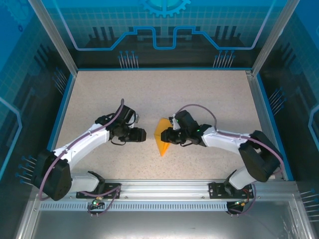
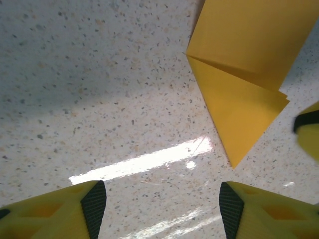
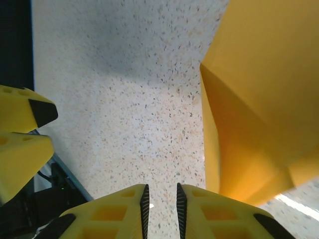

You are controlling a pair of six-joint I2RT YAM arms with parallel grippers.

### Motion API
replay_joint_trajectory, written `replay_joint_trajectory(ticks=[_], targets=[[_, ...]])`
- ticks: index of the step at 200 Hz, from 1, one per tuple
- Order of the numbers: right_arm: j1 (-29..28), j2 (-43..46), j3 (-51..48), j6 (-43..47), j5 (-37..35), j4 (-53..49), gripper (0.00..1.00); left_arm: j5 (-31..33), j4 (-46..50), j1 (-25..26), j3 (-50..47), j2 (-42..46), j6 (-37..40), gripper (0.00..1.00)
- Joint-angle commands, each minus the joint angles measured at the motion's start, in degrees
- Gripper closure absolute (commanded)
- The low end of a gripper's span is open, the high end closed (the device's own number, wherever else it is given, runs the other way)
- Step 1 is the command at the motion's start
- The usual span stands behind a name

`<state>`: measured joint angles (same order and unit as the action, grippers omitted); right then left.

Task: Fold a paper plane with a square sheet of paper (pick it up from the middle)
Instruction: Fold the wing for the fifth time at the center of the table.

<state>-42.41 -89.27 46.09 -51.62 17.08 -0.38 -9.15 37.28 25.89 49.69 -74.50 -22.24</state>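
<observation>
Well, the folded paper (image 1: 161,139) sits mid-table (image 1: 214,99), between the two arms. To one side the left gripper (image 1: 141,134) stands spread, apart from it. The right gripper (image 1: 167,135), fingers nearly pressed together on nothing, is right against the paper.

Tabletop (image 1: 209,94): beige speckled stone-look surface, glossy. A blue edge strip (image 1: 164,68) runs along the left, far and right sides.

Far wall (image 1: 164,30): translucent blue panel with a fine grid, printed circuit-style lines and half a gear at top centre. The left side panel (image 1: 20,74) and its right counterpart are the same blue (short dark pin-like marks cluster low on them).

Aluminium posts (image 1: 52,35) rise at the far corners.

Near edge: slotted metal rail (image 1: 164,188), then a plain grey shelf (image 1: 159,224).

Overhead light leaves a bright streak (image 2: 144,162) on the tabletop.
</observation>
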Motion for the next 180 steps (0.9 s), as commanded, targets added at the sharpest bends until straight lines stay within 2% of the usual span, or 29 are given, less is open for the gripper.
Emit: replay_joint_trajectory(ticks=[1, 46, 94, 180], targets=[[-2.0, -3.7, 3.5, 0.8, -3.1, -0.8, 0.77, -5.3, -3.4, -0.9, -0.6, -0.9, -2.3, 0.35], [-2.1, -7.1, 3.9, 3.0, -7.5, -5.9, 0.80, -6.7, -3.9, -1.2, -0.9, -3.0, -1.4, 0.34], [-1.7, -7.6, 2.4, 3.3, -9.3, -6.6, 0.82, -8.3, -4.6, -1.3, -1.4, -3.9, -1.7, 0.34], [2.1, -6.5, -10.8, -1.5, -2.9, 10.2, 0.91, -14.9, -13.3, -1.2, -5.3, -4.3, -8.7, 0.33]])
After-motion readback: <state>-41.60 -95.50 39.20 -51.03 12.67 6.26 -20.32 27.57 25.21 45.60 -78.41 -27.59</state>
